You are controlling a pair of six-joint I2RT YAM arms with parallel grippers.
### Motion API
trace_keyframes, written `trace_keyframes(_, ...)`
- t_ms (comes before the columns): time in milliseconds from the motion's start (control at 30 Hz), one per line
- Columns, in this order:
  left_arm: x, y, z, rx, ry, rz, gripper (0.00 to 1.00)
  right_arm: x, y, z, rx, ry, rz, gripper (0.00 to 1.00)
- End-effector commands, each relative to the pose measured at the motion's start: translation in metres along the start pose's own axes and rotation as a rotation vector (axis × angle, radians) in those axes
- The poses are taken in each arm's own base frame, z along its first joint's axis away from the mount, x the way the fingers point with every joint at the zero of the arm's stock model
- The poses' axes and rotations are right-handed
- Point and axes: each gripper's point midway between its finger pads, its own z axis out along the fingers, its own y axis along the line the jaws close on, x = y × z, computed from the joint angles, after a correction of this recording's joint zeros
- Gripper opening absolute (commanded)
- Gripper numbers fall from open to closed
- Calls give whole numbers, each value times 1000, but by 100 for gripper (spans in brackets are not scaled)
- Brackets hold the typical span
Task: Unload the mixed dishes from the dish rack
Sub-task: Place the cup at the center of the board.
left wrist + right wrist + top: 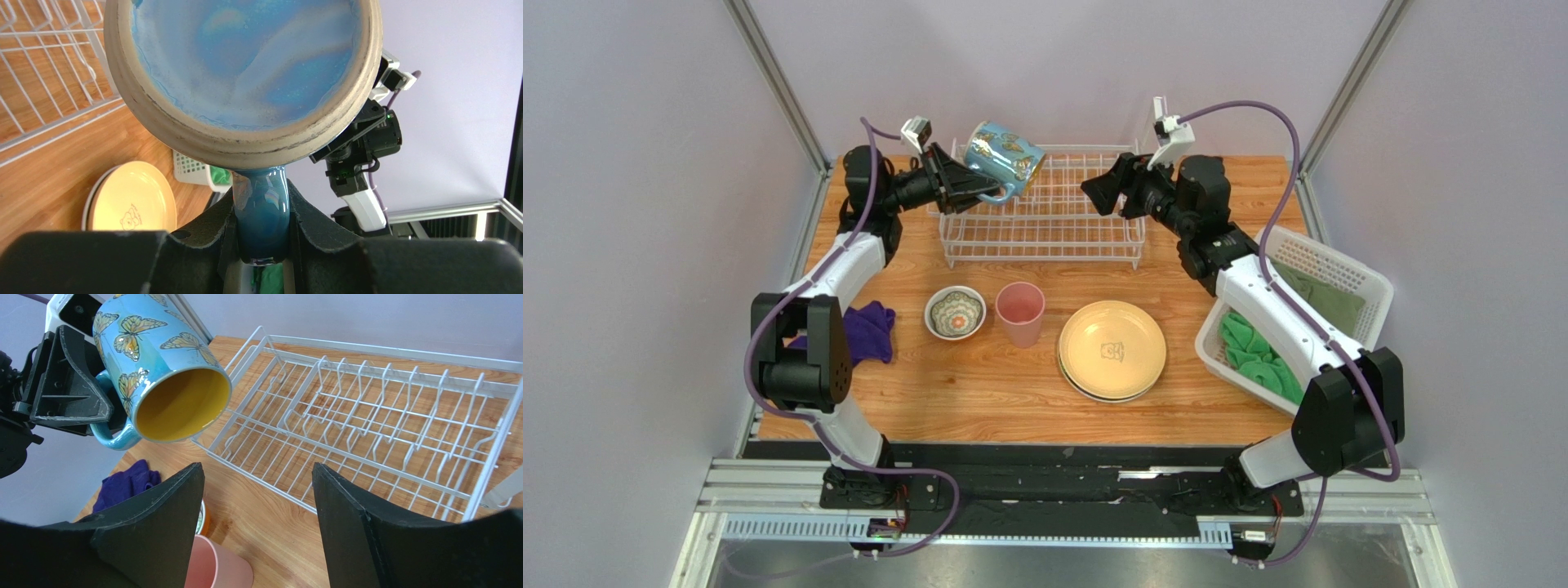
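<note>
The left gripper (967, 184) clamps the handle of the blue butterfly-printed ceramic mug with yellow inside (1005, 157), which is tilted above the left end of the white wire dish rack (1051, 230). The mug should clear the rack wall and land in the rack. The right gripper (1102, 186) hangs spread and empty. The pink plastic tumbler (1020, 312), small patterned white bowl (955, 312) and round cream-yellow plate (1112, 349) occupy the front.
</note>
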Motion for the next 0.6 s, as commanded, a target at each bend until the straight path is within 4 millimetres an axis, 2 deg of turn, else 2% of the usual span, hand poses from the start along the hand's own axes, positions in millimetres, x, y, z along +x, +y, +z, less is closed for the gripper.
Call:
trace_keyframes(0,19,-83,0,146,-6,250,0,-34,37,1,-117,-79,-24,68)
trace_keyframes(267,37,-98,3,167,3,269,0,-28,46,9,-168,-55,-35,66)
trace_keyframes(567,51,-108,8,203,14,284,0,-20,69,13,-274,-26,-50,62)
